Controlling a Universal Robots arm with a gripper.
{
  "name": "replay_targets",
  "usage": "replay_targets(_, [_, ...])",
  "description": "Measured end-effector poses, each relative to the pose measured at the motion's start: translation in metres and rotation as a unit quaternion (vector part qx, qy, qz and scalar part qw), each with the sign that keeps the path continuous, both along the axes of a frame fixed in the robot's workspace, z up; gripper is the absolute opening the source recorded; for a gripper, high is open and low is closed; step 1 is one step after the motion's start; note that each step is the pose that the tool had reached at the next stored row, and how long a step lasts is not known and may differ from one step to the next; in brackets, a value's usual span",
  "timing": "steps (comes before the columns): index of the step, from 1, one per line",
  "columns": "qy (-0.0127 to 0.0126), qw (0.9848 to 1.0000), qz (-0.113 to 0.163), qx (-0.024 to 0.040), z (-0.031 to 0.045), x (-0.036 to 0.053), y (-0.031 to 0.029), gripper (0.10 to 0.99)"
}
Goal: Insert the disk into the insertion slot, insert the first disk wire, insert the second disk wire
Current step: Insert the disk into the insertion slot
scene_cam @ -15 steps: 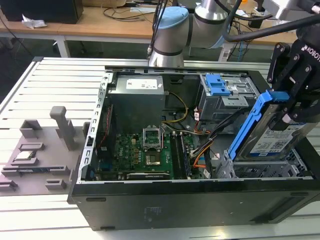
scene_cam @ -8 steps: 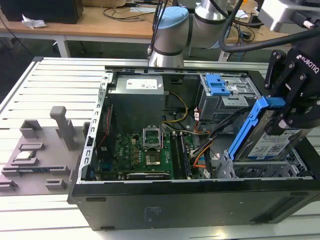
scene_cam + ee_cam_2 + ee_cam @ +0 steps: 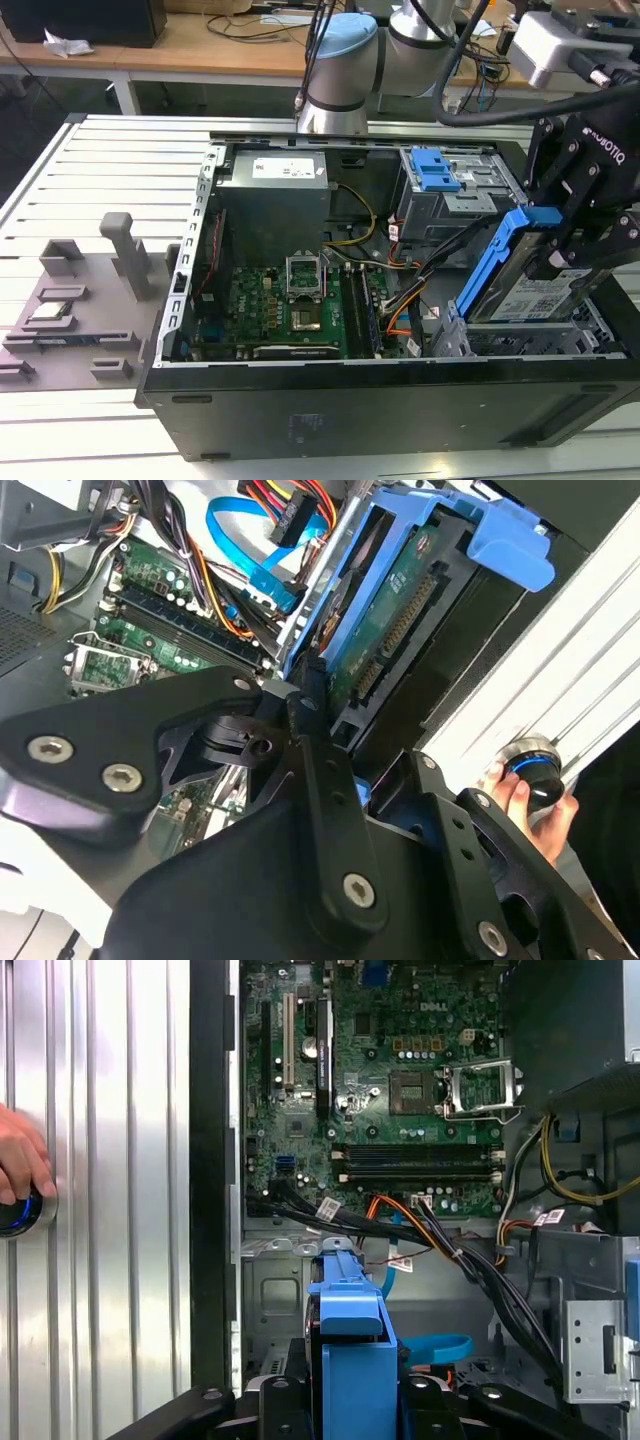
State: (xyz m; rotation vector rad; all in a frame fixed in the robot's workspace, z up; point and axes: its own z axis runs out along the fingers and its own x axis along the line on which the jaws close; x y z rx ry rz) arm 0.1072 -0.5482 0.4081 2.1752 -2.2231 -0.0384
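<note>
Step one in hand: gripper (image 3: 562, 250) jaws pinching the disk (image 3: 540, 297), tilted over the insertion slot (image 3: 520, 342), case's 4 o'clock. I judge seating needs the disk squared.

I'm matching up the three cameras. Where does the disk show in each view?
Exterior view: disk, tilted, at the exterior view's right, at the grey cage.
Second wrist view: disk showing its green underside, beside the blue cable.
First wrist view: disk edge-on, blue frame nearest the camera.
Shared landmark: the CPU socket.
</note>
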Motion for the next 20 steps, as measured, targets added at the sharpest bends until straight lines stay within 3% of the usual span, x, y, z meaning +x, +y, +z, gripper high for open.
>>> replay_targets(10, [0.0, 1.0, 0.0, -0.0009, -0.0159, 0.0, 0.0, 0.361])
replay_targets(16, [0.0, 1.0, 0.0, -0.0024, -0.0163, 0.0, -0.0001, 0.373])
replay_targets(17, [0.0, 1.0, 0.0, -0.0026, -0.0164, 0.0, 0.0, 0.439])
replay_targets(20, [0.0, 1.0, 0.0, -0.0032, -0.0165, 0.0, 0.0, 0.424])
